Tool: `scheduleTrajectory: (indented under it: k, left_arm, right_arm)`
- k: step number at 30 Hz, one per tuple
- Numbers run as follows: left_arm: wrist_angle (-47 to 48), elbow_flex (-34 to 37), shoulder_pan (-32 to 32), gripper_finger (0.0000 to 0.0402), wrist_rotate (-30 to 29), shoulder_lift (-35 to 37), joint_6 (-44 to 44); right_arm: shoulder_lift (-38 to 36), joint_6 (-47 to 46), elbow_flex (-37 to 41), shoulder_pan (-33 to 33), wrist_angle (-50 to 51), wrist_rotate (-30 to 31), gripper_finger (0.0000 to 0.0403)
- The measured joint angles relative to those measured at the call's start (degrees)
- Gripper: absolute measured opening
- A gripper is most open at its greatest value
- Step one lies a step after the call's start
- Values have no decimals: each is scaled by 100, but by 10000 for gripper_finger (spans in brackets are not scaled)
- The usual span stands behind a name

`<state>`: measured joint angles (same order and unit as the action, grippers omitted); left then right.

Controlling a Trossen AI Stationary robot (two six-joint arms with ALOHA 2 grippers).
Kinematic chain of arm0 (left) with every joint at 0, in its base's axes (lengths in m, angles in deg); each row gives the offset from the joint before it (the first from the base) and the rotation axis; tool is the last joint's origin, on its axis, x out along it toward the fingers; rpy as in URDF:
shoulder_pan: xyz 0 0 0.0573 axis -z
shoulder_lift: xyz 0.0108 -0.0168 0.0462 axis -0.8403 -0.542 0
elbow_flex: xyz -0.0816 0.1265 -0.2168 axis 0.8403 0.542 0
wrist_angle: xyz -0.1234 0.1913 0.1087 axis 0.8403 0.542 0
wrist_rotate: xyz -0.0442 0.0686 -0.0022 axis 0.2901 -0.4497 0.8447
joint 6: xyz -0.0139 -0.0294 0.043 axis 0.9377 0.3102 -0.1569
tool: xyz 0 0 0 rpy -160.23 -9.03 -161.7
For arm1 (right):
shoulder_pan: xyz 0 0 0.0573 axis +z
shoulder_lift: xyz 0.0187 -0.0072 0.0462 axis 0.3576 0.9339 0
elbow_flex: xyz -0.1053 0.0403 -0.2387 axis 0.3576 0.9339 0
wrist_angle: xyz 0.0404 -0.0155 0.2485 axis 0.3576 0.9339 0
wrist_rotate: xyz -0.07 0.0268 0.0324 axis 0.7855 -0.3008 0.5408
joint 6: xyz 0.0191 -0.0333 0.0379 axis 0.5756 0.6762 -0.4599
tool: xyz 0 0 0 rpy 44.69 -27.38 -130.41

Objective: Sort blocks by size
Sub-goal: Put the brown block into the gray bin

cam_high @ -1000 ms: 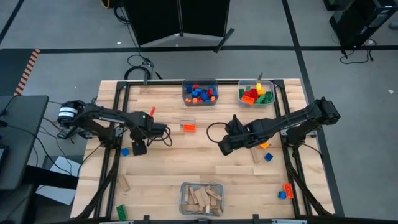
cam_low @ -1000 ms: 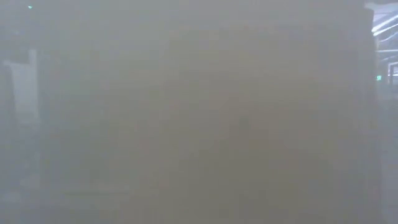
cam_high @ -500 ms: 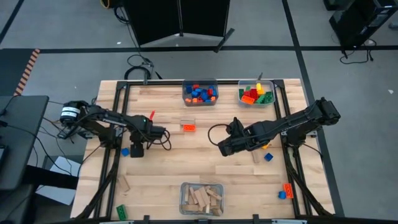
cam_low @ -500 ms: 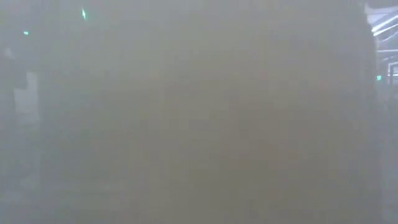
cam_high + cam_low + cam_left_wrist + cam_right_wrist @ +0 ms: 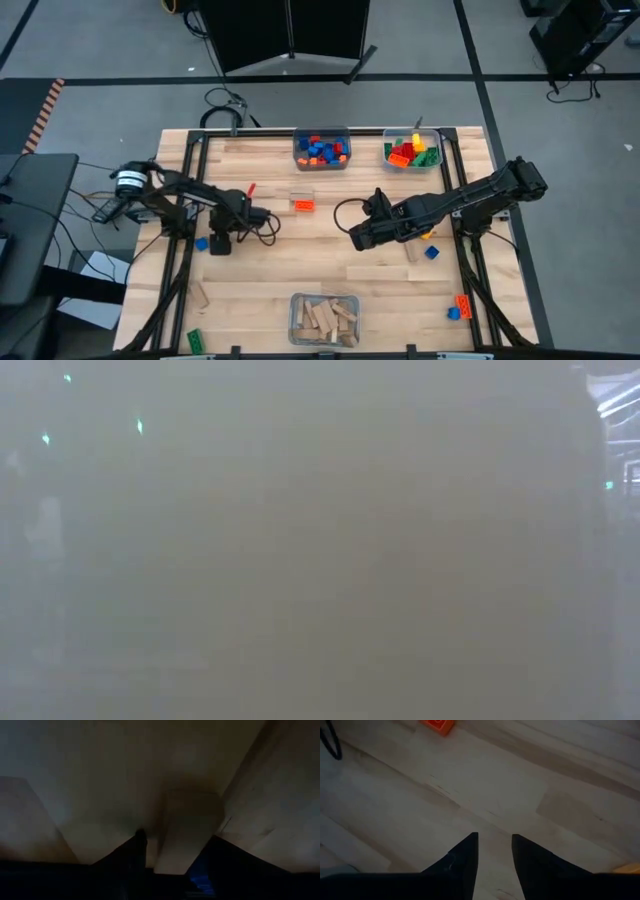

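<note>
My left gripper (image 5: 220,243) is low over the table's left part, right beside a loose blue brick (image 5: 201,243). In the left wrist view its fingers (image 5: 137,847) stand apart on either side of a plain tan wooden block (image 5: 192,815). My right gripper (image 5: 358,238) hangs open over bare wood at mid-table with nothing between its fingers (image 5: 495,845). An orange brick (image 5: 305,206) lies beyond it (image 5: 437,725). The low view shows only haze. My left gripper has the tan block's long sides (image 5: 167,835) between its two fingers, which slant down from the table's left and lie along it. I cannot tell whether they touch the block, which looks to be lying on the table.
Two clear bins of coloured bricks (image 5: 321,150) (image 5: 412,150) stand at the far edge. A bin of wooden blocks (image 5: 324,318) stands at the near edge. Loose pieces lie at the right (image 5: 432,252) (image 5: 460,305) and near left (image 5: 200,293) (image 5: 195,340).
My left gripper has sunk toward the table beside the blue brick, its arm folding lower. The gap between its fingers is unchanged. My right gripper has kept its place.
</note>
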<state>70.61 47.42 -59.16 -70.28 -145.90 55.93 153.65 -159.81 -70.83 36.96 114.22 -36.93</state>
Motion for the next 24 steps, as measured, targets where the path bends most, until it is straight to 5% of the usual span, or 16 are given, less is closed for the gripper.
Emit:
scheduleTrajectory:
  k: [10,24]
  left_arm:
    - [-42,-176,3,111,100,-442,373]
    - [-4,-1334,548,109,-433,567,3227]
  right_arm:
    - [0,317,0,30,2,21,132]
    - [-2,706,0,1113,647,-99,101]
